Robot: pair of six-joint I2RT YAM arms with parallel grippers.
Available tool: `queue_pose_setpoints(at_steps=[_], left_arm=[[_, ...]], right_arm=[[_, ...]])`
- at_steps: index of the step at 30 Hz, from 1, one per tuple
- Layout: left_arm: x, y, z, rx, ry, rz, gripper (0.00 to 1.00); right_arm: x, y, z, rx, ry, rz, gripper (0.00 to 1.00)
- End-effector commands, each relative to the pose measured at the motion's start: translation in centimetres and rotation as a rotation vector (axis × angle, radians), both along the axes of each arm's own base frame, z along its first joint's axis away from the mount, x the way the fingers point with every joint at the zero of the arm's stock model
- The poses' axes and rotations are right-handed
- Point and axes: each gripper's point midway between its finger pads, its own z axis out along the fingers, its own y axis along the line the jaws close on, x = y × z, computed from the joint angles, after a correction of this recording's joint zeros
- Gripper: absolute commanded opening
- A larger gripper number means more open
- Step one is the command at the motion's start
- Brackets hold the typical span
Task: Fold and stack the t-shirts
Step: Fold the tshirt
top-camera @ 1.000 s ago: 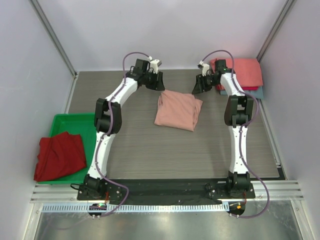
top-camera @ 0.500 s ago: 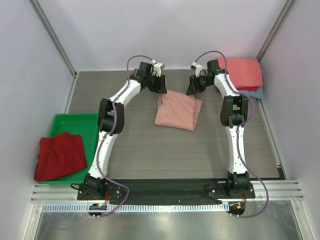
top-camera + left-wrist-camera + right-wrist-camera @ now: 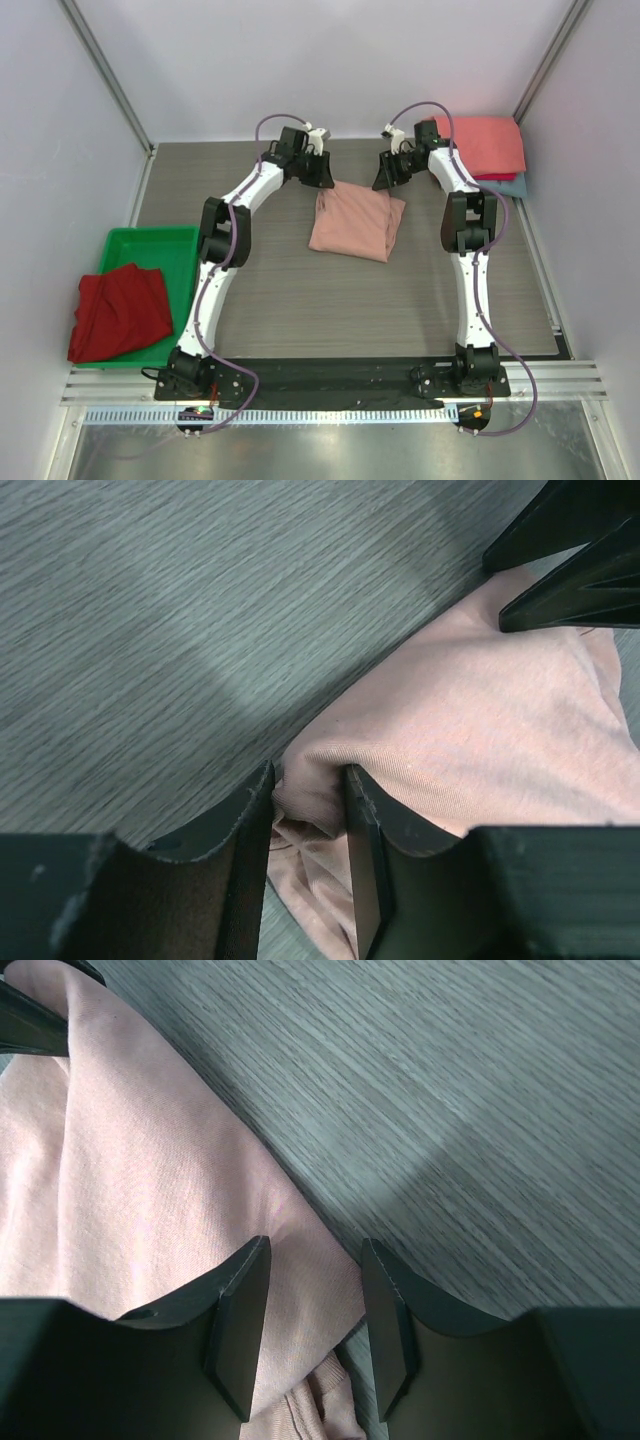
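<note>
The dusty-pink t-shirt (image 3: pixel 355 222) lies folded in the middle of the table, its print hidden. My left gripper (image 3: pixel 322 178) is at the shirt's far left corner. In the left wrist view the left gripper (image 3: pixel 308 780) is closing on a bunched fold of pink t-shirt (image 3: pixel 480 710). My right gripper (image 3: pixel 385 178) is at the far right corner. In the right wrist view the right gripper (image 3: pixel 315 1250) stands open, straddling the flat edge of the pink t-shirt (image 3: pixel 140 1160). A coral-red shirt (image 3: pixel 485 142) lies folded on a blue-grey one (image 3: pixel 512 186) at the back right.
A green tray (image 3: pixel 175 245) at the left edge holds a crumpled dark red shirt (image 3: pixel 120 310). White walls close in the back and both sides. The arm bases stand at the near edge.
Both grippers have moved inward to the pink shirt's far corners, the right one coming left from the stack. Over the last half second they have hardly shifted.
</note>
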Motion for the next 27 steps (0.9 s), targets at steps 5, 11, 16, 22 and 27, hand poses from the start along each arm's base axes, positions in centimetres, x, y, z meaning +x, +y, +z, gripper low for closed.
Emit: queue_pose_setpoints(at_steps=[5, 11, 16, 22, 27], left_arm=[[1.5, -0.7, 3.1, -0.055, -0.083, -0.003, 0.36], [1.5, -0.9, 3.2, -0.058, -0.086, -0.004, 0.4], [1.4, -1.3, 3.2, -0.058, -0.086, -0.008, 0.4], [1.2, -1.6, 3.2, -0.06, -0.087, -0.013, 0.39], [1.2, -1.6, 3.1, -0.055, -0.089, -0.013, 0.38]], right_arm=[[0.3, -2.2, -0.1, -0.097, -0.018, -0.043, 0.48], [0.6, -3.1, 0.3, -0.111, -0.028, -0.063, 0.48], [0.3, -3.4, 0.1, -0.114, -0.016, -0.066, 0.48], [-0.8, -3.4, -0.6, -0.118, 0.013, -0.04, 0.43], [-1.2, -2.8, -0.9, -0.086, 0.023, -0.011, 0.27]])
